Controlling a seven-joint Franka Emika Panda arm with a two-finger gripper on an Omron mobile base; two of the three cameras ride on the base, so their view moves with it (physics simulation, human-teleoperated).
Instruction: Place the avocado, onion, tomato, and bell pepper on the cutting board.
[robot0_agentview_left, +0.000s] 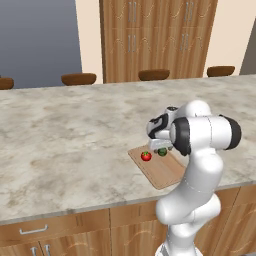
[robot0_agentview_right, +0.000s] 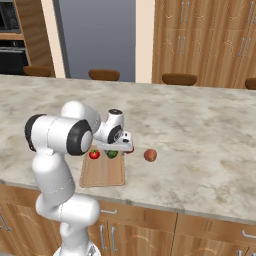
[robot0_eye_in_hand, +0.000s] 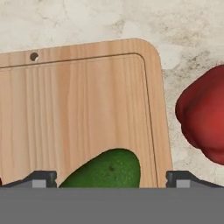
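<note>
Avocado (robot0_eye_in_hand: 104, 169) sits on the cutting board (robot0_eye_in_hand: 78, 109) near its far end, half cut off at the bottom of the hand view, between the gripper (robot0_eye_in_hand: 111, 179) fingertips, which stand wide apart and hold nothing. Tomato (robot0_agentview_left: 146, 156) rests on the board beside it. Bell pepper (robot0_eye_in_hand: 203, 116) lies just off the board's edge, partly cropped. Onion (robot0_agentview_right: 150, 155) waits farther out on the marble counter (robot0_agentview_right: 200, 130).
</note>
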